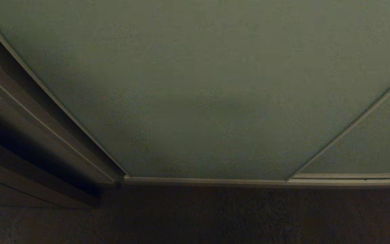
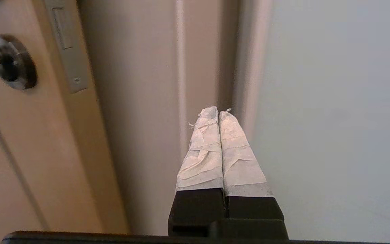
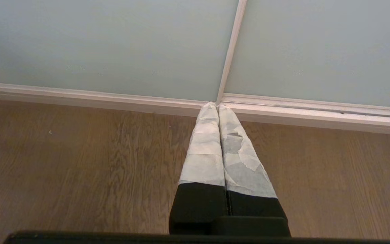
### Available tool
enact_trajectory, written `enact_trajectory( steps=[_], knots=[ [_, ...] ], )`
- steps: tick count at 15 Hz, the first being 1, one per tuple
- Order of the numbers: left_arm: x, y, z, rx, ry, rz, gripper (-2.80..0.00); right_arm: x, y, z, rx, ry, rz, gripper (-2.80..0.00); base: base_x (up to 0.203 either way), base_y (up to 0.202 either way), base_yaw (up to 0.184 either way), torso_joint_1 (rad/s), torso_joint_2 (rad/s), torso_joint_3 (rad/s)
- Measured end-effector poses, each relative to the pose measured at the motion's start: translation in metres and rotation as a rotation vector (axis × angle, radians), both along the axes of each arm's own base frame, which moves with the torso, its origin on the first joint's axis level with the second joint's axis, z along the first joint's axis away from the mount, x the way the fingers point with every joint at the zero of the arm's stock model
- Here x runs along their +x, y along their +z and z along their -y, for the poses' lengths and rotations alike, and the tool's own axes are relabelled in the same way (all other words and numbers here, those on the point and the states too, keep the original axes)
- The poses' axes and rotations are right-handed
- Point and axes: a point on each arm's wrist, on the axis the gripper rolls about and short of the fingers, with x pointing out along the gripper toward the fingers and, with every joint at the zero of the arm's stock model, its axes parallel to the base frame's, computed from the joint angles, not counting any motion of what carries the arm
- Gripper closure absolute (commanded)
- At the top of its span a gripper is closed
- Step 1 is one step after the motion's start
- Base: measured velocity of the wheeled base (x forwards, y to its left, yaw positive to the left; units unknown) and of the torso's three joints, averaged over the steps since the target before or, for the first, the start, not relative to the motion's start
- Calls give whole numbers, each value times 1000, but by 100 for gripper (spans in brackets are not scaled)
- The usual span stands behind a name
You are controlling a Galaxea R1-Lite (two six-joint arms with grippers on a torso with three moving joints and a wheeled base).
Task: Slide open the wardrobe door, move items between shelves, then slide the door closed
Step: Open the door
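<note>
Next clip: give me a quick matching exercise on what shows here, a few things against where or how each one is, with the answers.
Things:
1. left gripper
2. right gripper
3. sliding wardrobe door
4. round metal lock fitting

States:
A. closed, its frame meeting the floor track
B. on the wooden door beside the wardrobe
C. shut, aimed at the pale door's upright edge
D. shut, aimed low over the wood floor

Pairs: 1-C, 2-D, 3-A, 4-B

sliding wardrobe door [image 1: 215,84] cut off at top, round door fitting [image 2: 10,62] blurred
</note>
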Motion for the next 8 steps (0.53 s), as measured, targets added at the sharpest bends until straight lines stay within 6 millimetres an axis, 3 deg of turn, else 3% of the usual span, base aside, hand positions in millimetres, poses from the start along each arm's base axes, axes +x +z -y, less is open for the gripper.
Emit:
enact_trajectory(
  steps=[3, 8],
  knots=[
    [20, 7, -8, -22, 30, -71, 0, 0, 0, 0, 0, 0, 0, 0, 0, 0, 0, 0, 0, 0],
    [49, -1, -20, -67, -32, -194, 0, 0, 0, 0, 0, 0, 0, 0, 0, 0, 0, 0, 0, 0]
  ],
)
